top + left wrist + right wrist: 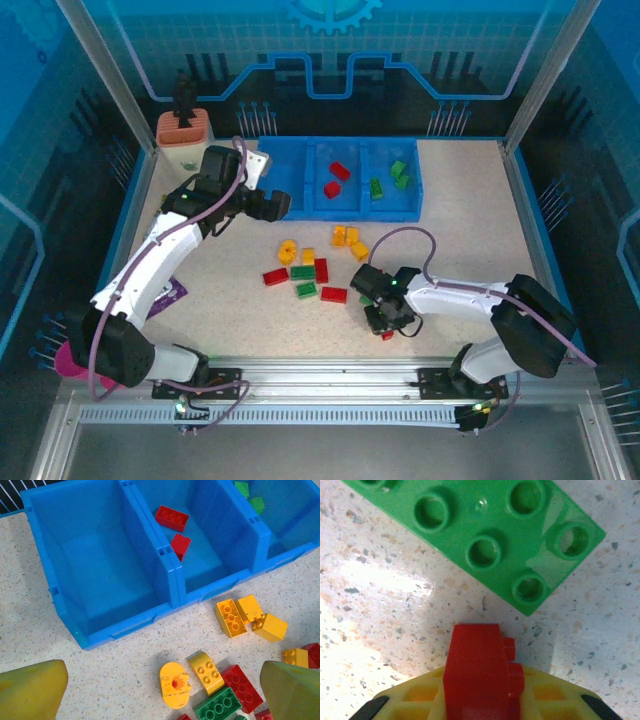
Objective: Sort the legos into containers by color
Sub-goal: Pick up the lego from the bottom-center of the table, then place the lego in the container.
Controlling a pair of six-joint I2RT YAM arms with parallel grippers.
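Note:
The blue three-compartment tray (290, 180) stands at the back; its left compartment (100, 565) is empty, the middle one holds two red legos (172, 518), and the right one holds green legos (398, 172). Loose red, green and yellow legos (304, 272) lie mid-table. My left gripper (277, 204) hovers open just in front of the tray, with a yellow rounded piece (175, 684) below its fingers (31, 690). My right gripper (386, 322) is low at the front, shut on a small red lego (480, 675). A green lego (485, 535) lies on the table just ahead of it.
A cream-and-orange holder (182, 135) stands at the back left beside the tray. A purple packet (170, 293) lies under the left arm and a pink cup (68, 360) sits at the front left corner. Raised blue borders edge the table.

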